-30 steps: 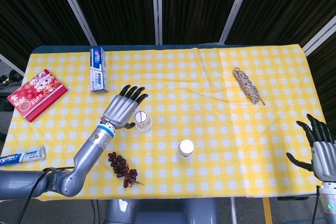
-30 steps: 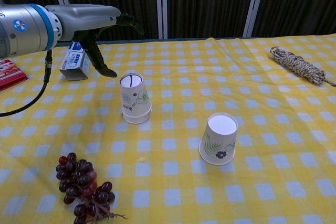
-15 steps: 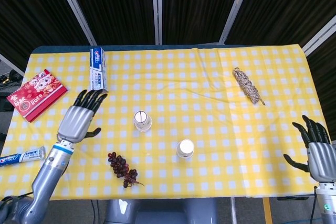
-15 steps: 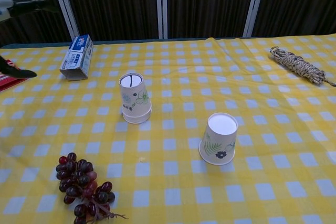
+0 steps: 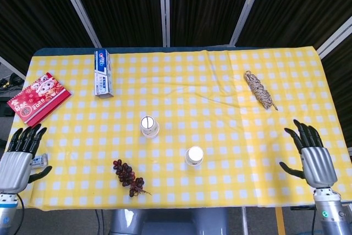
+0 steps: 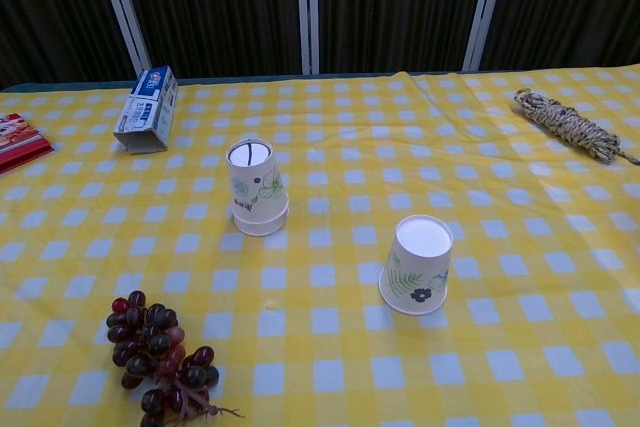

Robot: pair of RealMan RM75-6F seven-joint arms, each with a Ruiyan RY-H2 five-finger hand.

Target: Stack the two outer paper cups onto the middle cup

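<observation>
With my left hand (image 5: 16, 160) withdrawn from the stacked inverted white floral paper cups (image 5: 149, 126) to the near-left surface edge, fingers spread and empty, the single inverted paper cup (image 5: 193, 156) near-right remains for my spread, empty right hand (image 5: 314, 160).

red packet (image 6: 18, 141) (chest view) cut by left edge

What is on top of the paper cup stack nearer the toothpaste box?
Nothing rests on the cup stack: its upturned base, marked with a dark line, is bare. It stands upside down, one rim showing below another. It holds two cups.
</observation>
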